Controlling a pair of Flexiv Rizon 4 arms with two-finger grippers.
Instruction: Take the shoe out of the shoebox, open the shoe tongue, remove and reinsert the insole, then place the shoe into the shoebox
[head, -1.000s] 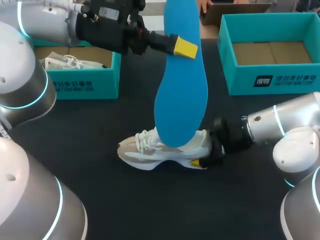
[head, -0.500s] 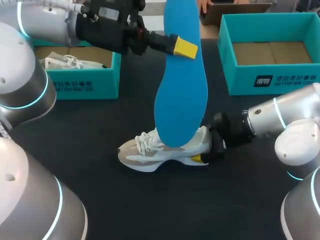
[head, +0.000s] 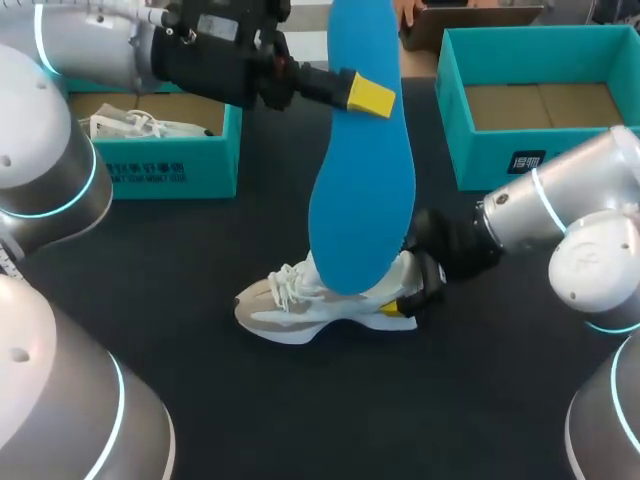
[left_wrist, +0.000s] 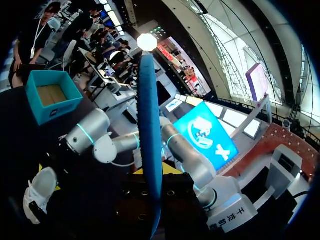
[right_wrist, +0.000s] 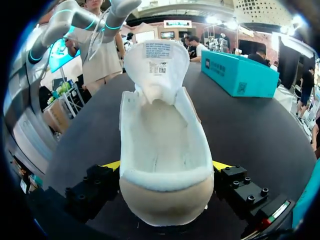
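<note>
Table (head: 300, 420) is viewed from above & behind by head cam, angled down. Shoe (right_wrist: 162, 150) is seen v. close, heel-on, by R wrist cam; insole (left_wrist: 149, 150) is seen edge-on by L wrist cam, shoe being shared by all 3 views.

Bright, even light falls from overhead onto the dark table (head: 200, 400), leaving only a soft, faint shadow under the white shoe (head: 300, 312) and a gentle sheen on the pale right arm (head: 560, 215). Seen from the left wrist, a hard white glare sits at the tip of the blue insole (left_wrist: 150, 150), with deep shade below. From the right wrist, the shoe's lining is brightly lit, almost washed out.
</note>
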